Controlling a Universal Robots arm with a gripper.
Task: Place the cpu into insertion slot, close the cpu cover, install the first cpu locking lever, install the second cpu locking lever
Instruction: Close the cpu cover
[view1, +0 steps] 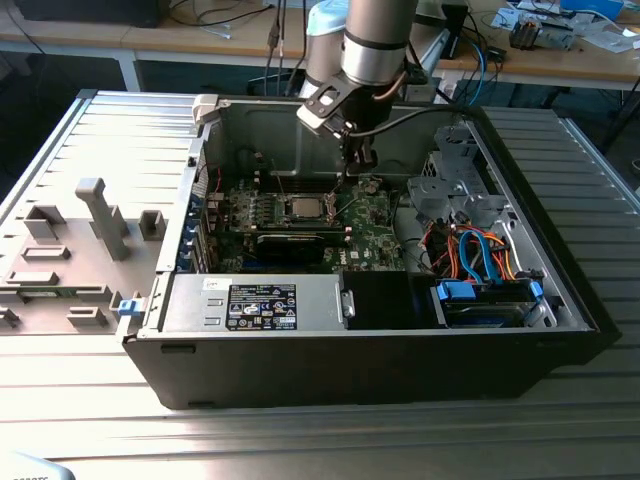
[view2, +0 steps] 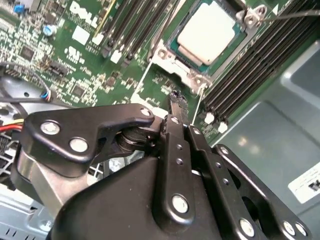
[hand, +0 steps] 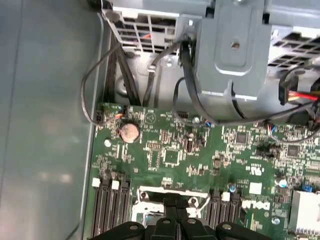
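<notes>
The hand (view1: 351, 174) is clenched, its two fingers pressed together with nothing seen between them. It hangs from the arm inside the open computer case (view1: 330, 375), which lies on its side on the ribbed metal worktop (view1: 300, 440). In the exterior view the fingertips sit low over the motherboard (view1: 375, 215), just beside the socket at about two o'clock of the cpu (view1: 303, 208).

In the second wrist view the cpu is seated in its socket, silver-grey top upward. The cpu cover (view2: 175, 59) is open, tilted up from the near side of the socket, with the chip uncovered. The cover's two thin side edges (view2: 198, 104) run out from the near corners of the socket. The closed fingertips (view2: 177, 100) stand between them, near both; contact with either cannot be told. Black memory slots (view2: 250, 65) flank the socket.

In the exterior view a power supply (view1: 250, 305) with a printed label lies at about six o'clock of the cpu. A drive bay with blue and orange cables (view1: 480, 250) lies at about four o'clock.
</notes>
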